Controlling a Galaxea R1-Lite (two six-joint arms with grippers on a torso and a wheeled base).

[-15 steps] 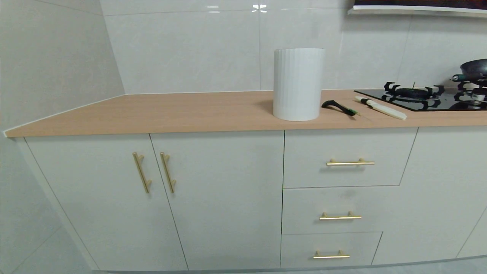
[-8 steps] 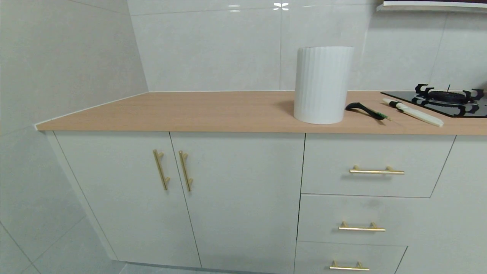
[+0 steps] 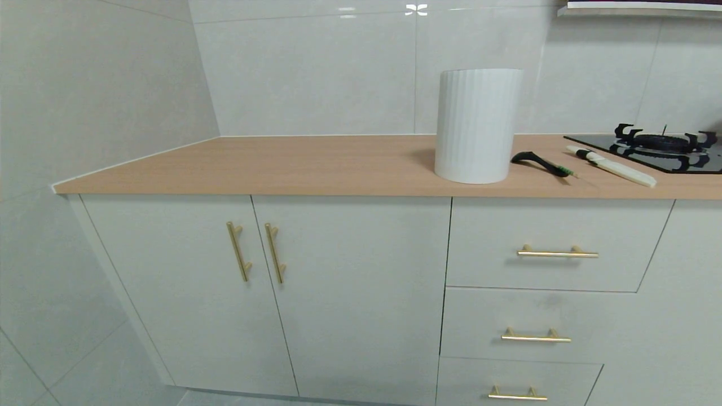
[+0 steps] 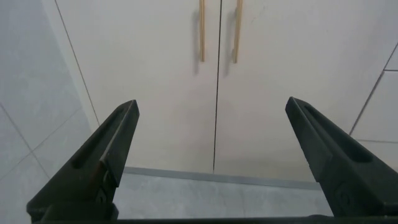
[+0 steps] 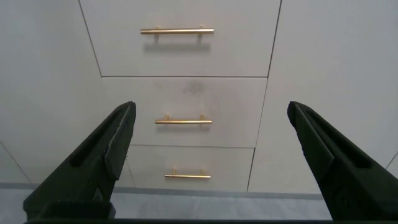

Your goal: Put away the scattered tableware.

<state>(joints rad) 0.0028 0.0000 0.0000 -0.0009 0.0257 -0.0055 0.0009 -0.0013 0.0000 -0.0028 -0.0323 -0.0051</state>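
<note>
Left tool (image 4: 211,109) and right tool (image 5: 211,109) spread, empty. Black utensil (image 3: 538,162) and white utensil (image 3: 612,166) lie flat on tabletop (image 3: 316,163): likely light, stiff, thin; pinch mid-handle.

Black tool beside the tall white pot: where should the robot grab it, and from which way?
Probably its thick black handle, near the middle, coming straight down from above. The tool lies flat on the counter, so nothing slips under it, and the handle is slim enough to pinch across. The white pot stands close beside it, crowding a sideways approach.
</note>
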